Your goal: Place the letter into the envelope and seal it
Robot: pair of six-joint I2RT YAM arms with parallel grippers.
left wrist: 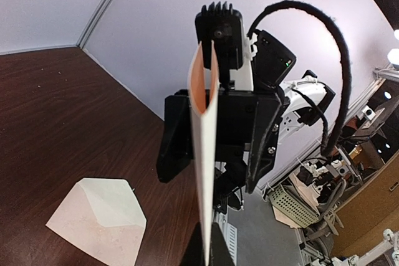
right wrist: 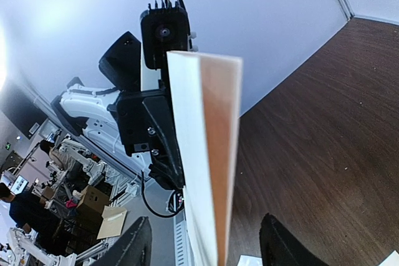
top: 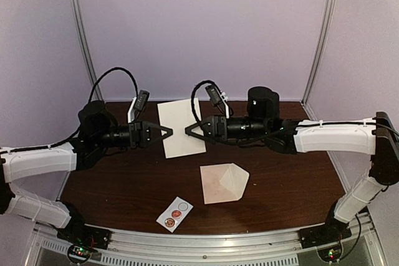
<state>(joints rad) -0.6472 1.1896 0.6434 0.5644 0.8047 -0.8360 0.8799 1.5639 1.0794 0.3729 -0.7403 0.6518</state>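
— What's on the left, seen from above?

— The left claw (top: 169, 131) is clamped on the left edge of the letter (top: 181, 123), a cream sheet held steeply tilted off the dark wood-grain surface (top: 112, 185). From overhead it looks like one flat rectangle.

— And up close?

— The left wrist view catches it edge-on. It is two layers bowing apart at the far end, with an orange tint inside.

— The other claw?

— The right claw (top: 188, 132) faces the sheet's right edge. Its wrist view shows the black fingers (right wrist: 134, 247) spread wide on either side of the paper, with a gap on each side.

— Where's the envelope?

— The envelope (top: 223, 183) lies flat on the surface to the right of centre, nearer us than the letter. It is pale pinkish paper, and its pointed flap is open toward the right. It sits short of the front edge and apart from a small white sticker strip (top: 174, 213) down to its left.
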